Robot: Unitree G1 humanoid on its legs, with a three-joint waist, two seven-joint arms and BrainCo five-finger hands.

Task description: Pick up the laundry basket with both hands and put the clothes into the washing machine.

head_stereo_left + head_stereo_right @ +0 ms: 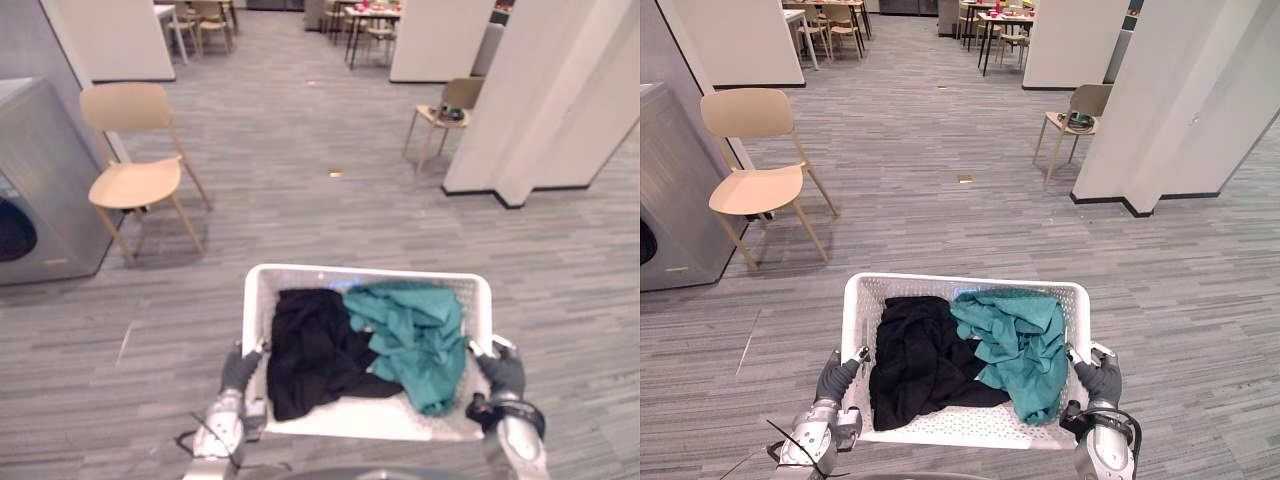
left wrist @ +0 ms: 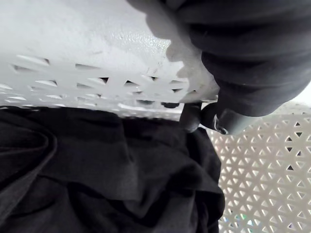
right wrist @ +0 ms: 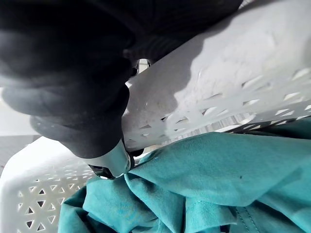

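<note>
I carry a white perforated laundry basket (image 1: pixel 262 290) low in front of me, above the grey floor. In it lie a black garment (image 1: pixel 315 350) on the left and a teal garment (image 1: pixel 415 335) on the right. My left hand (image 1: pixel 240 368) grips the basket's left rim, its thumb hooked over the edge (image 2: pixel 192 116). My right hand (image 1: pixel 503 370) is clamped on the right rim, thumb inside above the teal cloth (image 3: pixel 112 162). The washing machine (image 1: pixel 35 190), grey with a dark round door, stands at the far left.
A light wooden chair (image 1: pixel 135 165) stands beside the washing machine. Another chair (image 1: pixel 445 115) with something on its seat is by the white pillar (image 1: pixel 540 100) at the right. Tables and chairs (image 1: pixel 1000 20) are far back. Open grey floor lies ahead.
</note>
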